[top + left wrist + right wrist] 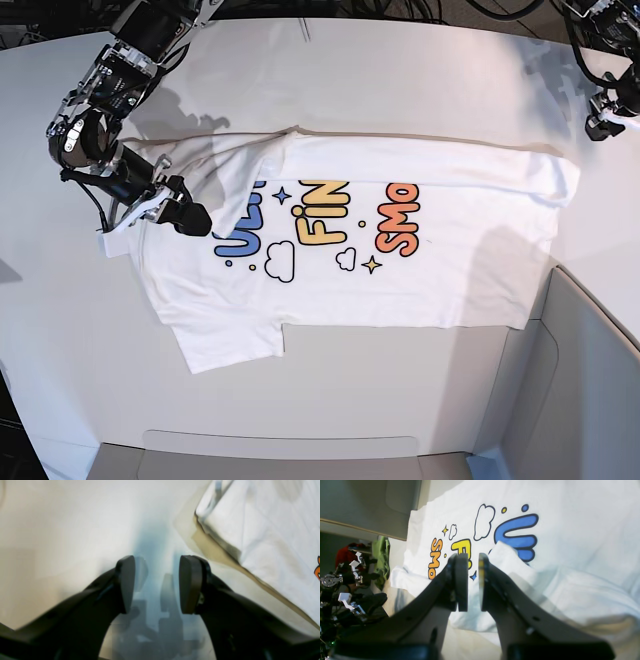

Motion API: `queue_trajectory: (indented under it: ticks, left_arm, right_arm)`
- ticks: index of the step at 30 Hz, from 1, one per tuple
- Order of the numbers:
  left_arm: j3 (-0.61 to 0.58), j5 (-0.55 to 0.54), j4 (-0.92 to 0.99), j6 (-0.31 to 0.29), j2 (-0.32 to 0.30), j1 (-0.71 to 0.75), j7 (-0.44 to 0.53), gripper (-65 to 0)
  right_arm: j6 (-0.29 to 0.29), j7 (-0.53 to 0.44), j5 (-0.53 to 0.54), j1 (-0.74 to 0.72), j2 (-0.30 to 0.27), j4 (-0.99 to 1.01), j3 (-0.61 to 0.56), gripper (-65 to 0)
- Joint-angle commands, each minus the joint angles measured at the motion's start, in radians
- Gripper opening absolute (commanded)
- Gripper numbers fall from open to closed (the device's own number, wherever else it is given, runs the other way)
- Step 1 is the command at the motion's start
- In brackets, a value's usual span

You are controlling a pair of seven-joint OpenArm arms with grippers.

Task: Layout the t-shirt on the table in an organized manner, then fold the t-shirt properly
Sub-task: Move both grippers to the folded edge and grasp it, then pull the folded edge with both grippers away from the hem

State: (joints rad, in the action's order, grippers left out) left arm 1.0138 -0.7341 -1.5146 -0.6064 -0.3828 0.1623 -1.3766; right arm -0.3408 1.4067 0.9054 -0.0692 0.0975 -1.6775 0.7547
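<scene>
The white t-shirt (400, 290) lies print-up across the table (400, 90), with its far long edge folded over towards the lettering and one sleeve sticking out at the near left. My right gripper (195, 218) hovers over the shirt's left end by the blue letters. In the right wrist view my right gripper (472, 557) stands open by a narrow gap with nothing between its pads, and a raised fold of the t-shirt (506, 552) lies beside one finger. My left gripper (156, 562) is open over bare table (62, 530), right of a folded t-shirt (270, 530) edge. In the base view the left gripper (600, 125) sits at the far right.
A grey panel (590, 380) borders the table at the near right, and another grey panel (280, 455) runs along the near edge. Cables lie at the far edge. Beyond the table edge the right wrist view shows green cloth (381, 555) and metal hardware (335, 580).
</scene>
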Motion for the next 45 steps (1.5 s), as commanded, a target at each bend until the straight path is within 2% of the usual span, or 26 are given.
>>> queue_trajectory:
  ticks: [1,4,7,10,13,15,18,19,21,25,27,31,34,37,39,43,45]
  left_arm:
    - [0.007,-0.017,-0.016,-0.002,-0.023,-0.005,0.015,-35.4]
    - [0.013,-0.022,-0.020,-0.016,-0.018,-0.027,0.007,-35.4]
    - [0.033,-0.048,-0.014,-0.092,-0.021,-0.050,-0.020,-35.4]
    - [0.052,-0.098,-0.005,-0.092,-0.018,-0.096,-0.020,-35.4]
    - [0.012,-0.190,0.027,-0.092,-0.025,-0.102,-0.020,-36.3]
    - [-0.048,-0.244,0.027,-0.092,-0.026,-0.102,-0.020,-44.2]
    - [-0.120,-0.261,-0.025,-0.092,-0.045,-0.100,-0.020,-62.9]
    - [-0.145,-0.261,-0.051,-0.092,-0.048,-0.100,-0.020,-65.0]
    - [-0.200,-0.262,-0.108,-0.092,-0.051,-0.100,-0.020,-65.0]
    - [-0.289,-0.259,-0.281,-0.092,-0.072,-0.106,-0.020,-65.0]
    - [-0.319,-0.203,-0.326,-0.092,-0.072,-0.109,-0.020,-65.0]
    - [-0.398,0.043,-0.378,-0.092,-0.072,-0.125,-0.007,-65.0]
    - [-0.501,0.233,-0.387,-0.092,-0.072,-0.091,0.116,-65.0]
    - [-0.590,0.425,-0.387,-0.092,-0.069,-0.054,0.227,-65.0]
    - [-0.640,0.532,-0.387,-0.092,-0.066,-0.031,0.283,-65.0]
    - [-0.668,0.646,-0.384,-0.092,-0.023,-0.016,0.331,-65.0]
    - [-0.668,0.695,-0.384,-0.092,0.005,-0.017,0.335,-65.0]
  right_arm:
    - [-0.007,-0.010,0.027,-0.014,-0.008,-0.020,0.007,-56.9]
    - [-0.008,-0.010,0.079,0.001,-0.045,-0.034,0.027,-56.9]
    - [-0.008,-0.010,0.156,0.036,-0.089,-0.039,0.030,-56.9]
    - [-0.008,-0.010,0.229,0.085,-0.124,-0.039,0.044,-56.9]
    - [-0.008,-0.010,0.295,0.139,-0.138,-0.042,0.065,-56.9]
    - [-0.008,-0.010,0.324,0.179,-0.143,-0.068,0.076,-56.9]
    - [-0.008,-0.010,0.337,0.234,-0.143,-0.148,0.078,-58.0]
    - [-0.008,-0.010,0.330,0.246,-0.143,-0.189,0.078,-59.8]
    - [-0.008,-0.010,0.311,0.265,-0.143,-0.261,0.075,-64.5]
    - [-0.002,-0.010,0.188,0.269,-0.143,-0.376,0.068,-65.0]
    - [-0.001,-0.010,0.128,0.263,-0.143,-0.379,0.068,-65.0]
    - [0.001,-0.010,-0.012,0.246,-0.143,-0.381,0.067,-65.0]
    - [0.001,-0.010,-0.131,0.213,-0.144,-0.382,0.062,-65.0]
    - [0.004,-0.010,-0.254,0.191,-0.144,-0.384,-0.016,-65.0]
    - [0.044,-0.010,-0.332,0.179,-0.144,-0.384,-0.080,-65.0]
    - [0.127,-0.022,-0.440,0.199,-0.144,-0.384,-0.231,-65.0]
    - [0.144,-0.109,-0.495,0.225,-0.144,-0.384,-0.311,-65.0]
